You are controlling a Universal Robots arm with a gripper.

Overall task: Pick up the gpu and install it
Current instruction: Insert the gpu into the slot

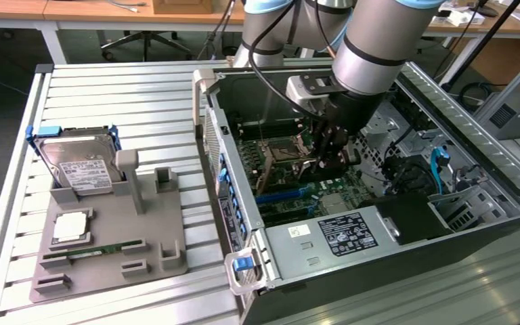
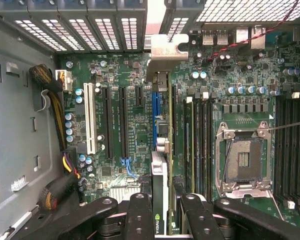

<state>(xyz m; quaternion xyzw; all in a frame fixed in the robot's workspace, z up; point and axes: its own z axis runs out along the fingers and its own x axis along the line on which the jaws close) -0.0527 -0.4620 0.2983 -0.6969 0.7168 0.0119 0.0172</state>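
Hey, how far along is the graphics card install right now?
Pickup looks done: the jaws are shut on the graphics card, held edge-on inside the computer case. In hand: it is lined up along the blue slot on the motherboard, its silver bracket at the rear openings. Left: seating it; I can't tell whether it's fully in.

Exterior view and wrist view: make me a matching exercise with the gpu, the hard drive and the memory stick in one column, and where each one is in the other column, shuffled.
Things:
1. gpu
2. hard drive
3. memory stick

Places:
A. standing on its long edge in a slot of the grey holder
B. in a blue frame at one end of the grey holder
C. held edge-on by the gripper over the motherboard

Pairs: 1-C, 2-B, 3-A
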